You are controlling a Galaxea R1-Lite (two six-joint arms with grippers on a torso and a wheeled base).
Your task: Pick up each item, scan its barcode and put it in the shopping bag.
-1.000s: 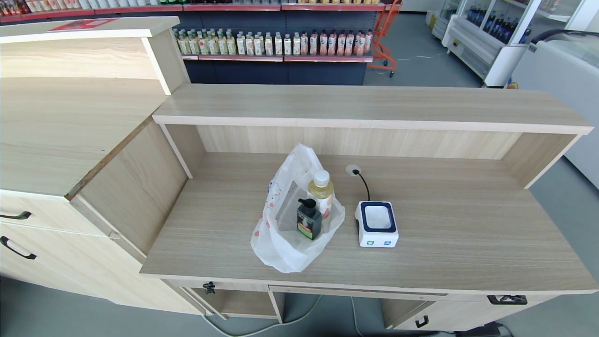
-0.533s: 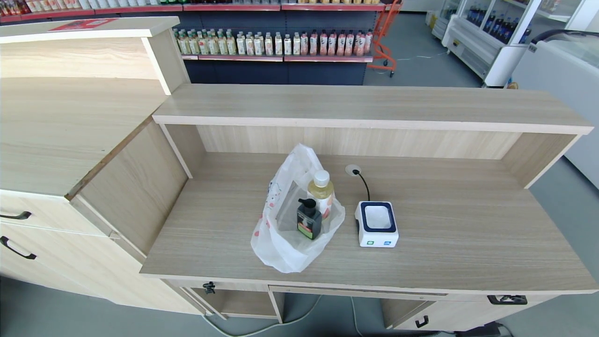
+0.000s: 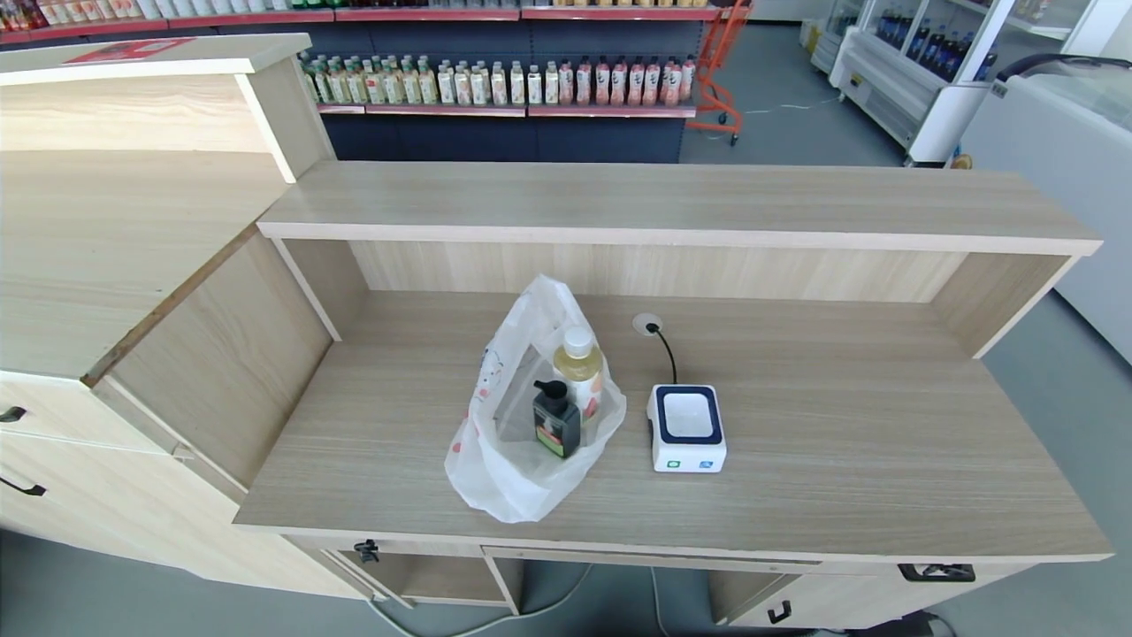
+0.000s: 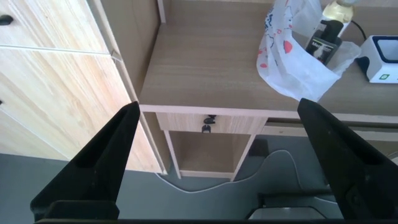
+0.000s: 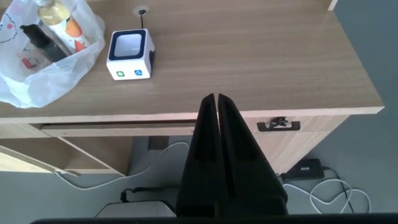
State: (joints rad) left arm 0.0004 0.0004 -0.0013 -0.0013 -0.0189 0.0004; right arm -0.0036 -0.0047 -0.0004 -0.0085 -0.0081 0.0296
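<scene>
I've got my left gripper (image 4: 217, 106) spread wide and my right gripper (image 5: 216, 98) pressed flat together. The yellow bottle (image 3: 579, 364) and black pump bottle (image 3: 557, 423) stand in the shopping bag (image 3: 495, 469), just beside the scanner (image 3: 687, 427).

The right gripper (image 5: 216, 99) has fingers together; scanner (image 5: 130, 55) stands beside shopping bag (image 5: 43, 84).

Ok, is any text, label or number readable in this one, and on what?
Nothing here is legible.
Black pump bottle: label too small to read.
Yellow drink bottle: label blurred.
Scanner: a green and a blue icon, no readable words.
Shopping bag: red prints, no letters discernible.
Red sign: too small.
</scene>
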